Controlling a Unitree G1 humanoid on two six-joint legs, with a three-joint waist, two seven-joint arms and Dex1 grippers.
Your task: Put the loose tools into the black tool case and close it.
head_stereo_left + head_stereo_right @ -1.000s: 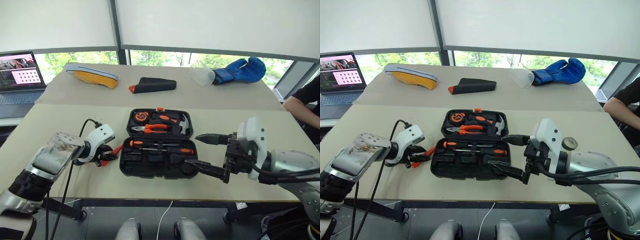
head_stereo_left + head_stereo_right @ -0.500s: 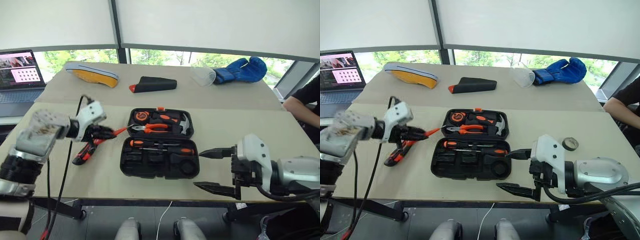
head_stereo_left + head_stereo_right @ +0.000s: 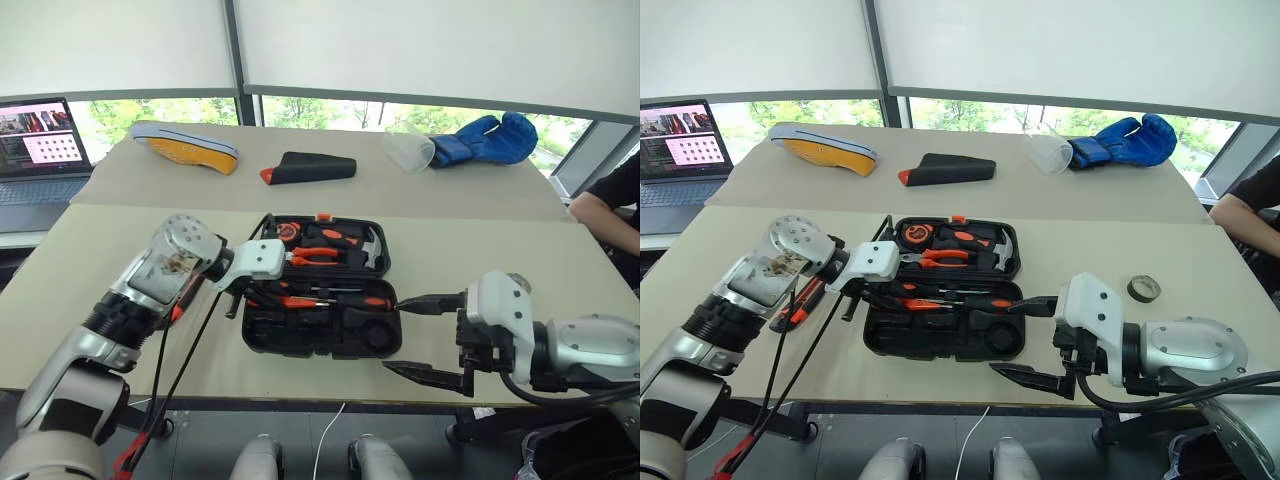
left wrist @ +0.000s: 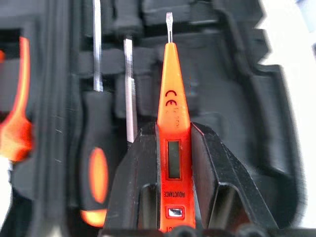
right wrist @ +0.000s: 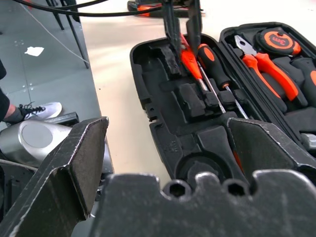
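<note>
Pinching the light, rigid, probably slick orange tester pen (image 4: 172, 148) mid-body, the left gripper (image 4: 173, 163) stayed clamped over the tool case (image 3: 262, 335); right gripper (image 3: 425, 335) gaped empty.

Daylight comes in through the windows (image 3: 330, 115) behind the far table (image 3: 330, 195), below drawn white blinds (image 3: 420, 45) that glow evenly, so the head views are bright with only soft, faint shadows on the pale tabletops. The left wrist view is smeared by blur: the case (image 4: 237, 98) and screwdrivers (image 4: 98, 148) are soft, while the orange stick tool (image 4: 173, 133) is clearer. In the right wrist view the near fingers (image 5: 74, 168) are out of focus and the floor (image 5: 39, 69) looks greyish.
</note>
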